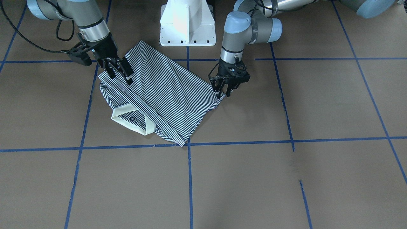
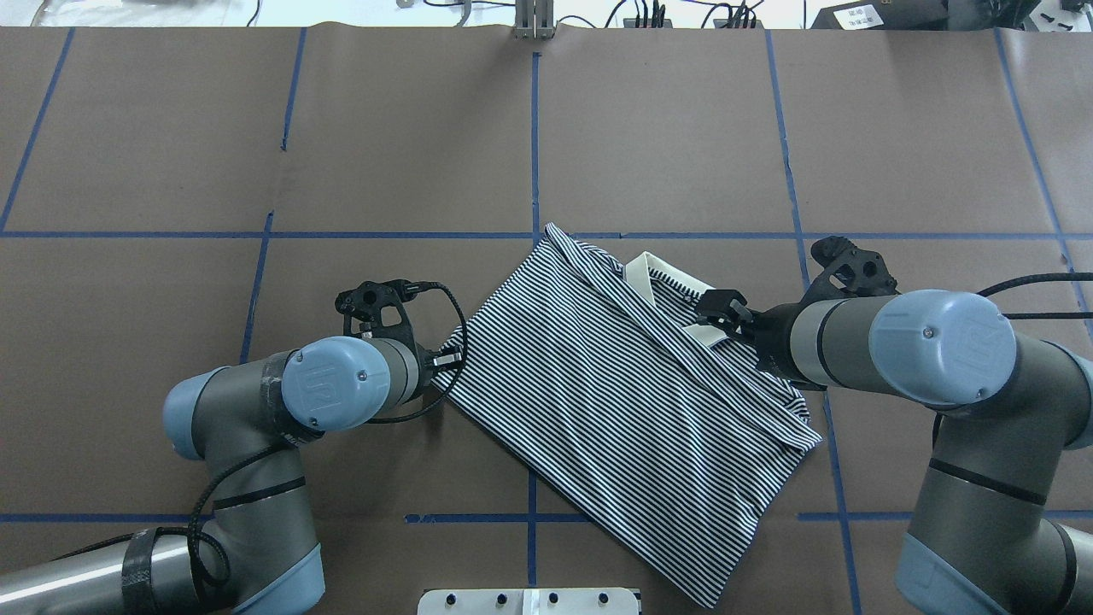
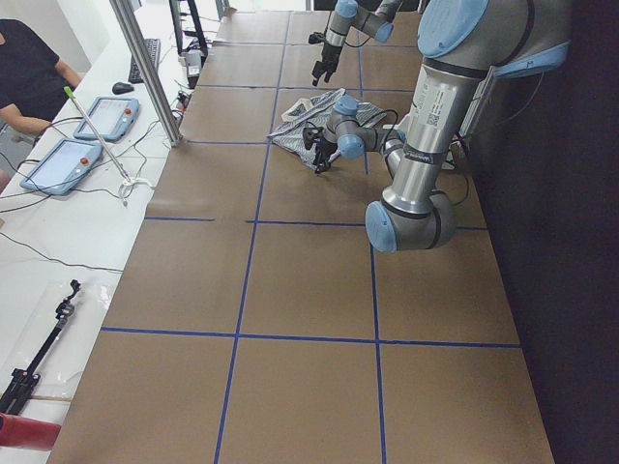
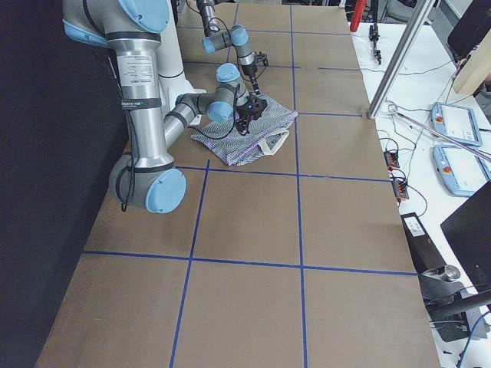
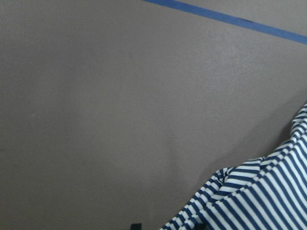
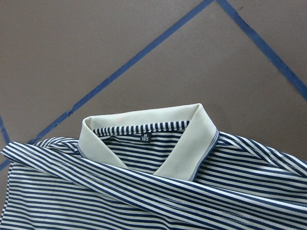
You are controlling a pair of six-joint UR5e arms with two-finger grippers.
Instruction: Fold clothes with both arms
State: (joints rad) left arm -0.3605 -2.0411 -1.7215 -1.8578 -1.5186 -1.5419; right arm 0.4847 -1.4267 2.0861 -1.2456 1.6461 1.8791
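The polo shirt [image 1: 165,95] lies slantwise on the table [image 1: 286,178], close in front of the robot's base and astride the middle line of blue tape [image 1: 189,178]; it is already doubled over on itself, with the cream collar [image 6: 144,117] turned to the far side and a small size label [image 6: 144,138] showing inside it.

From where I stand it looks thin, light knit; it will droop and slide the moment one edge is lifted, so I'd judge it wants two holds taken together and kept level; nothing breakable about it, though the stripes make small wrinkles hard to see. The collar is the only part with any stiffness (a poor place to pinch, I'd say, since it drags the layers askew). Hem corners and the shoulder edge seem the better holds.

The left end effector [image 1: 223,91] hangs point-down at the shirt's corner on that arm's side, its jaws apart and the cloth tip right by them; I see no fabric raised. The right end effector [image 1: 120,74] sits over the shoulder end near the collar, jaws likewise spread, holding nothing; whether its tips touch the cloth I cannot tell.

Nothing that would serve as a container shows on the table.
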